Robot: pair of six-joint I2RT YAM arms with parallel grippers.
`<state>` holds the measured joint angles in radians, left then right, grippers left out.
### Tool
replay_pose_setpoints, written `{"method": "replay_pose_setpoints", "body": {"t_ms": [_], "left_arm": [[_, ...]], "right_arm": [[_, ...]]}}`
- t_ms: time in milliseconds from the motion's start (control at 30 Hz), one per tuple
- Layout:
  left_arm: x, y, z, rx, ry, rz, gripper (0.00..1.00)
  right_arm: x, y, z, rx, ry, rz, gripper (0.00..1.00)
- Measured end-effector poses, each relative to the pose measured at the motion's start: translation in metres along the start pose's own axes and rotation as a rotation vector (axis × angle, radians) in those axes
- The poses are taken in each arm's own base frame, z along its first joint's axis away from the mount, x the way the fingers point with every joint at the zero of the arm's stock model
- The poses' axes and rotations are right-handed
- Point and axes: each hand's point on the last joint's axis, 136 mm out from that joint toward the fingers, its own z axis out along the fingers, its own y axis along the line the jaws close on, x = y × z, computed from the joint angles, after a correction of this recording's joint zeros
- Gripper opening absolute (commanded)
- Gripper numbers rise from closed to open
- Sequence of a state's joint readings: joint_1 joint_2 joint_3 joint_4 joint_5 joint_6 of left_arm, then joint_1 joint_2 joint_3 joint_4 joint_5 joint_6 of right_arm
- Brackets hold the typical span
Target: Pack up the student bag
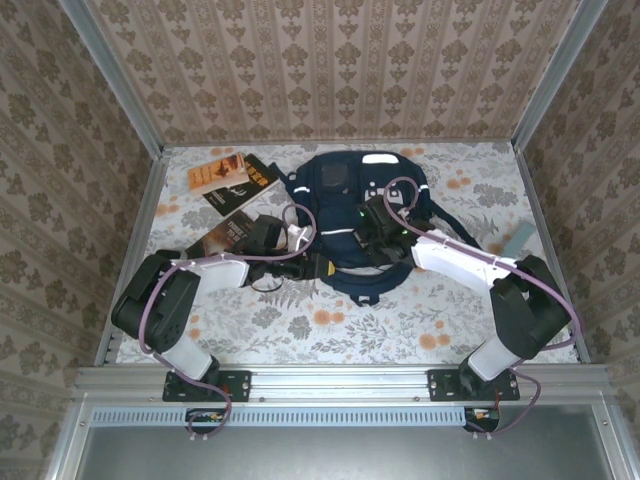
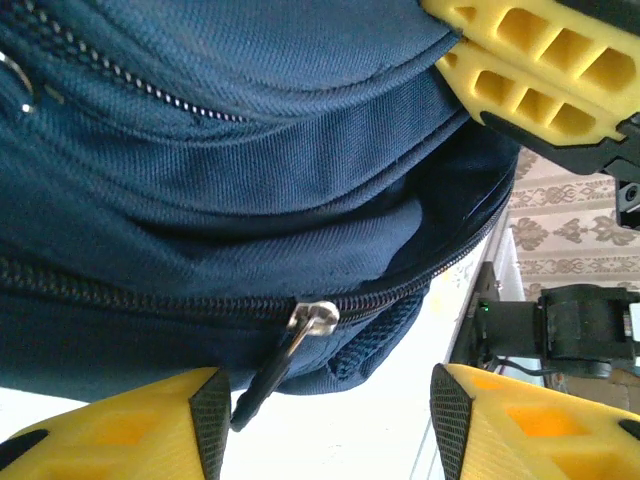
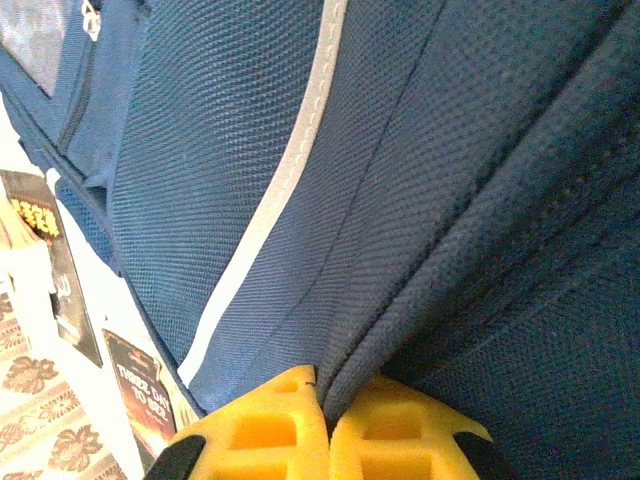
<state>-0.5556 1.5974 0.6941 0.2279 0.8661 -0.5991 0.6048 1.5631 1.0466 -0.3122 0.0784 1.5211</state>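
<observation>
Navy student bag (image 1: 337, 198) was not packed yet: right hand (image 3: 325, 402) pinched its fabric, left hand (image 2: 330, 410) stood open at its zipper, books (image 1: 226, 181) lay outside.

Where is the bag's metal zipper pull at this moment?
In the left wrist view, the zipper pull hangs from the student bag's lower zipper, just above the open left end effector.

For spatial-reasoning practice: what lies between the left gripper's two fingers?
In the left wrist view, the zipper pull of the student bag hangs inside the open left gripper.

Lab rig: wallpapered booth (image 1: 330, 70), aluminium frame (image 1: 340, 380)
</observation>
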Motion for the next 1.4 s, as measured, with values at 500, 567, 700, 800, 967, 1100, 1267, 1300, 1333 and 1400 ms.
{"method": "replay_pose_setpoints", "body": {"t_ms": [500, 567, 700, 800, 967, 1100, 1267, 1300, 1333, 1400], "left_arm": [[0.011, 0.001, 0.01, -0.046, 0.023, 0.067, 0.28], [0.011, 0.003, 0.01, -0.056, 0.022, 0.087, 0.26], [0.01, 0.005, 0.01, -0.067, 0.02, 0.113, 0.24], [0.01, 0.006, 0.01, -0.069, 0.02, 0.123, 0.32], [0.011, 0.009, 0.013, -0.071, 0.023, 0.119, 0.34], [0.01, 0.012, 0.015, -0.078, 0.023, 0.118, 0.24], [0.008, 0.014, 0.016, -0.098, 0.013, 0.123, 0.09], [0.007, 0.015, 0.016, -0.104, 0.011, 0.126, 0.06], [0.007, 0.016, 0.016, -0.111, 0.009, 0.127, 0.03], [0.005, 0.02, 0.015, -0.139, -0.002, 0.132, 0.0]], "right_arm": [[0.001, 0.0, -0.006, -0.026, 0.005, -0.048, 0.0], [0.001, 0.001, -0.006, -0.026, 0.005, -0.051, 0.0], [0.001, 0.001, -0.006, -0.027, 0.005, -0.053, 0.0], [0.001, 0.001, -0.006, -0.027, 0.006, -0.054, 0.0], [0.001, 0.001, -0.006, -0.028, 0.009, -0.054, 0.0], [0.002, 0.001, -0.006, -0.03, 0.01, -0.054, 0.0], [0.002, -0.001, -0.005, -0.025, 0.012, -0.055, 0.0], [0.002, -0.002, -0.005, -0.024, 0.012, -0.055, 0.0], [0.002, -0.003, -0.004, -0.022, 0.012, -0.055, 0.0], [0.002, -0.005, -0.004, -0.019, 0.009, -0.056, 0.0]]}}
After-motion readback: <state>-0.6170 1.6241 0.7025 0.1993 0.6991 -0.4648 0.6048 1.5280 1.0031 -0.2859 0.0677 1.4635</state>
